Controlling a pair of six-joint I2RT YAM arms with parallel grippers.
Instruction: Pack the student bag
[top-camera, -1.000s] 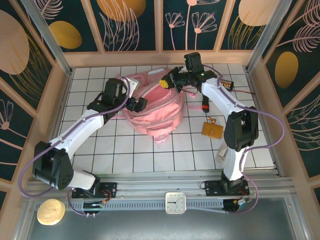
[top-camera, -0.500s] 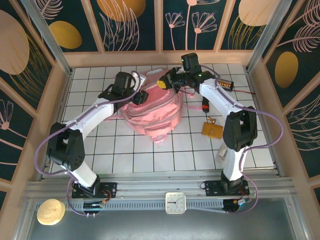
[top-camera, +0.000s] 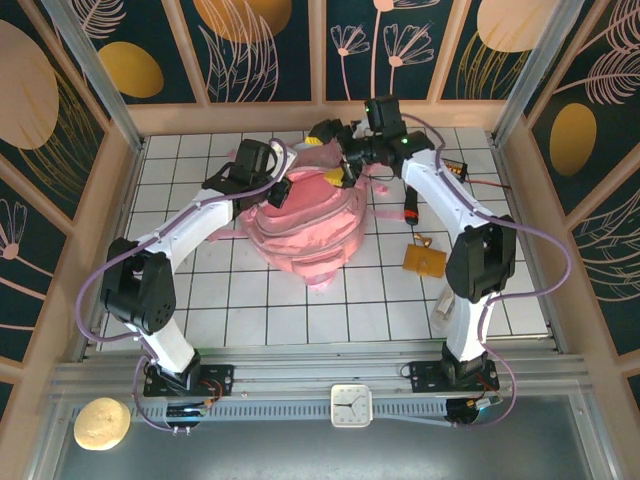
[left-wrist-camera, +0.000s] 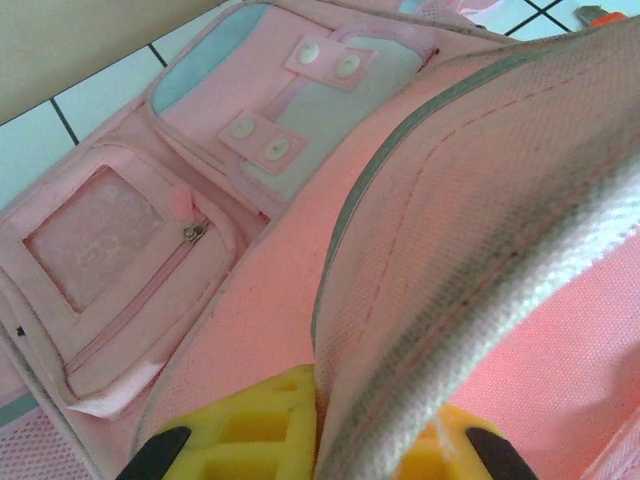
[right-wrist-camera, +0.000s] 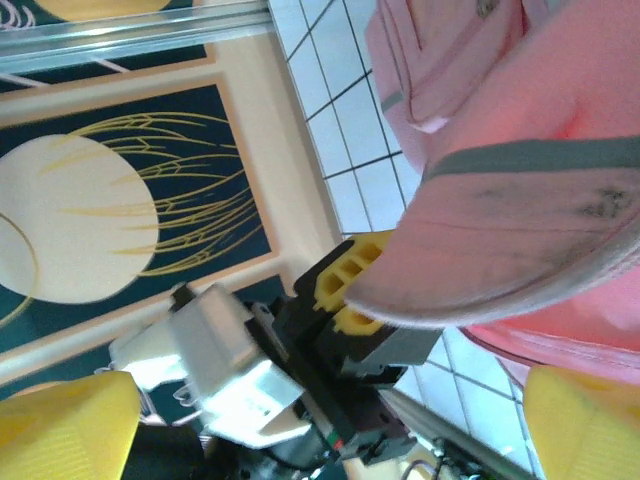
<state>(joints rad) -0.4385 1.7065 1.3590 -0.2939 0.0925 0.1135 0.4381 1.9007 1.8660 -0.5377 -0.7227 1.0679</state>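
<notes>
The student bag (top-camera: 310, 225), soft pink with grey trim, lies bunched up in the middle of the tiled table. My left gripper (top-camera: 279, 192) is at its upper left and shut on the bag's grey-trimmed rim, holding that edge raised. In the left wrist view the yellow fingers (left-wrist-camera: 250, 430) pinch the pink rim (left-wrist-camera: 420, 300), with the bag's front pockets (left-wrist-camera: 130, 260) beyond. My right gripper (top-camera: 328, 155) hovers open at the bag's far top edge. In the right wrist view its fingertips (right-wrist-camera: 60, 425) stand wide apart, and the left gripper (right-wrist-camera: 355, 290) shows clamped on the pink rim (right-wrist-camera: 500, 250).
A tan pouch (top-camera: 423, 260) lies right of the bag, with an orange and black item (top-camera: 410, 210) above it and a small device (top-camera: 455, 168) near the back right. A white item (top-camera: 445, 305) sits by the right arm. Wooden walls (top-camera: 130, 190) ring the table.
My left gripper moved in to the bag's upper left rim and shut on it. My right gripper let go of the bag's top edge, opened wide and shifted slightly toward the back wall.
</notes>
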